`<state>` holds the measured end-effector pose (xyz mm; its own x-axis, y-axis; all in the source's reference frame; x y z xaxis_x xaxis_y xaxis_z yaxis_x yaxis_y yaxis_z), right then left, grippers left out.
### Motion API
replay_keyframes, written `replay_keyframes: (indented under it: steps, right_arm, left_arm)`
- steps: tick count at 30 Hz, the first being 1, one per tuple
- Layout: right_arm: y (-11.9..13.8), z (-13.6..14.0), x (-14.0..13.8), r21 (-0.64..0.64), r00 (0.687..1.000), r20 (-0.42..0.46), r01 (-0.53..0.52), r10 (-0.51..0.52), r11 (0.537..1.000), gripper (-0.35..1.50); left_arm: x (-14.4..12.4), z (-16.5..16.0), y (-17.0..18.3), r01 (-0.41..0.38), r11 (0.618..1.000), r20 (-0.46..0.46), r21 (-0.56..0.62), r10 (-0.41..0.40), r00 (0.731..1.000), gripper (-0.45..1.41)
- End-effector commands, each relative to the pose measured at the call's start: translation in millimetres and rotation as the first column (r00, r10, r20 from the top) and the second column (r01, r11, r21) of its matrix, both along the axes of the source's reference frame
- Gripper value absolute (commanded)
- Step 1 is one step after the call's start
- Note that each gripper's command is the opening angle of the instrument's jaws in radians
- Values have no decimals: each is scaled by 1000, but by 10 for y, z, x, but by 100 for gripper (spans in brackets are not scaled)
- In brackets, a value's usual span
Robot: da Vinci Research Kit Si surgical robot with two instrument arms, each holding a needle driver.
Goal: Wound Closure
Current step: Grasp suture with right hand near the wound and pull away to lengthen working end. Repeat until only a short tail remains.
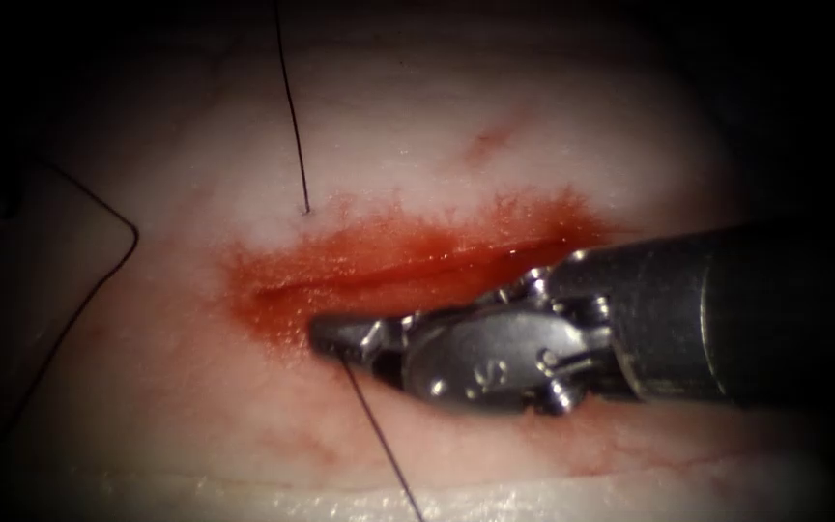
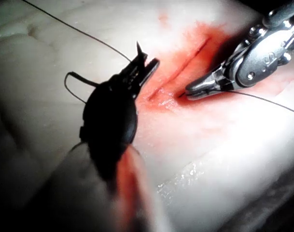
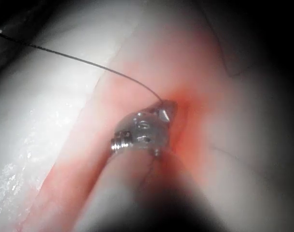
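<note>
The right arm's tool (image 1: 335, 335) lies low over the tissue (image 1: 456, 145), its jaws closed on the thread (image 1: 379, 440) at the near edge of the cut (image 1: 408, 275), which is ringed by red fluid (image 1: 273, 309). The thread runs from the tip toward the tissue's near edge. In the left wrist view the left arm's tool (image 2: 143, 65) hangs dark above the tissue with jaws slightly apart, seemingly empty. The needle cannot be made out.
</note>
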<state>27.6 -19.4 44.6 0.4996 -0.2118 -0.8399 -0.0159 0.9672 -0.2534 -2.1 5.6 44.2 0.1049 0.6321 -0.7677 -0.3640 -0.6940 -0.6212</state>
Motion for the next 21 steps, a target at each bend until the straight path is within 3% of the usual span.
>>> replay_keyframes:
  steps: [1, 8, 11, 14, 21]
  right_arm:
    - [-6, -4, 1, 13, 1000, -5, -5, 5, 1000, -35]
    - [-49, -57, -29, 46, 1000, -20, 4, -3, 999, -35]
    - [-81, -91, -39, 48, 1000, -25, 17, -16, 999, -35]
    - [-110, -123, -42, 47, 999, -34, 26, -25, 999, -35]
    - [-149, -178, -42, 58, 995, -50, 90, -87, 994, -35]
  left_arm:
    - [-5, 6, -1, 0, 1000, 1, 0, 0, 1000, -45]
    - [-5, 7, -1, 0, 1000, 1, -1, 0, 1000, -45]
    - [-6, 7, -1, 1, 1000, 0, -1, -1, 1000, -45]
    - [-7, 8, -1, 2, 1000, -1, -2, -2, 1000, -45]
    - [-7, 8, -1, 2, 1000, -1, -2, -2, 1000, -45]
